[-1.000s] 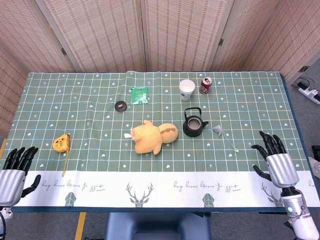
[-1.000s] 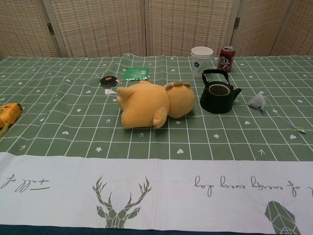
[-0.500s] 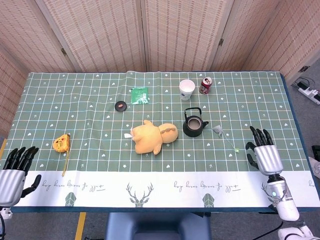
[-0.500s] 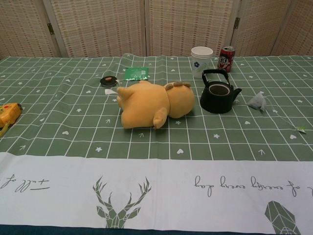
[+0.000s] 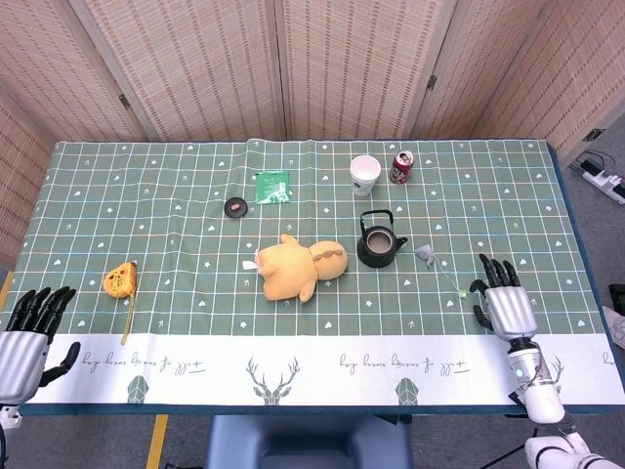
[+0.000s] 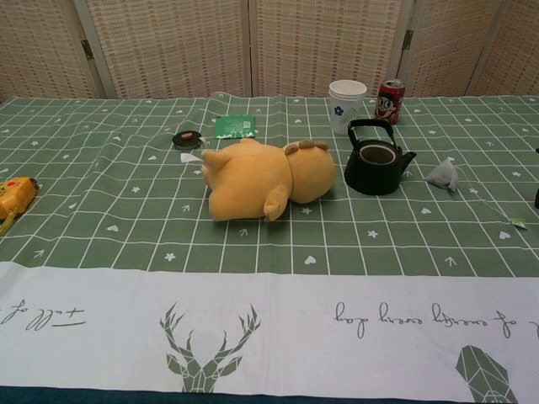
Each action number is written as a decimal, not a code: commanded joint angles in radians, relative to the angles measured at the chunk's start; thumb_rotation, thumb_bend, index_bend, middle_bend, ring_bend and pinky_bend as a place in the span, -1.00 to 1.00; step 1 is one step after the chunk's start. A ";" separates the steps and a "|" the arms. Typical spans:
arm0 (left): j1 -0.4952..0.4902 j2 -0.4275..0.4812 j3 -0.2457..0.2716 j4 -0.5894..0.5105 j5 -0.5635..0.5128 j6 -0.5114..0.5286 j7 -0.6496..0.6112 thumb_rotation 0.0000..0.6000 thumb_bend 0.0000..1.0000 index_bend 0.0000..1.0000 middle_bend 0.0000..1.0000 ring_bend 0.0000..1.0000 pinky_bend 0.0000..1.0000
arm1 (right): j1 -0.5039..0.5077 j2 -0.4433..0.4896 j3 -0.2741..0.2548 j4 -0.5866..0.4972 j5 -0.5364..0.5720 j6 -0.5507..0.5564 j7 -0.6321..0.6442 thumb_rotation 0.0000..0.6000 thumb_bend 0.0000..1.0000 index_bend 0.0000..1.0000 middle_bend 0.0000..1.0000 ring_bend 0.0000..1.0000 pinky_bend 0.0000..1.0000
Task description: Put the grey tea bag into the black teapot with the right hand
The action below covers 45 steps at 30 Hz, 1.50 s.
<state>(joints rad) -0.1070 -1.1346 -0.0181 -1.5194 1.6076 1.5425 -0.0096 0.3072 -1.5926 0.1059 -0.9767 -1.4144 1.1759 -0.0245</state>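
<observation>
Tea bag handling: the grey tea bag [image 5: 425, 254] looks light, soft and easily crushed; a gentle pinch on the pouch top or its string seems best
Tea bag place: on the cloth just right of the black teapot [image 5: 378, 243], apart from it
Right hand: the right hand [image 5: 503, 305] hovers empty, fingers spread, nearer the front edge and right of the teapot, the bag lying between them
Left hand: the left hand [image 5: 24, 330] is empty, far left of the teapot

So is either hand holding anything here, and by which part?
Nothing is held. The right hand is open near the tea bag, not touching it; the left hand is open too.
</observation>
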 commanded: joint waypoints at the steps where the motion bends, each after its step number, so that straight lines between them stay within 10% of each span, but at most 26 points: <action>1: -0.001 0.001 0.000 0.002 -0.002 -0.002 0.002 1.00 -0.22 -0.95 -0.92 -0.97 -0.92 | 0.000 -0.021 0.003 0.019 0.011 0.000 0.004 1.00 -0.12 -0.25 -1.00 -1.00 -1.00; 45: -0.013 -0.008 0.004 0.035 0.032 0.018 -0.036 1.00 -0.22 -0.91 -0.92 -1.00 -1.00 | 0.059 -0.226 0.037 0.274 0.055 -0.030 -0.022 1.00 -0.12 -0.25 -1.00 -1.00 -1.00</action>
<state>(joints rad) -0.1201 -1.1420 -0.0141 -1.4849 1.6396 1.5609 -0.0454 0.3651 -1.8172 0.1421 -0.7043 -1.3595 1.1475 -0.0473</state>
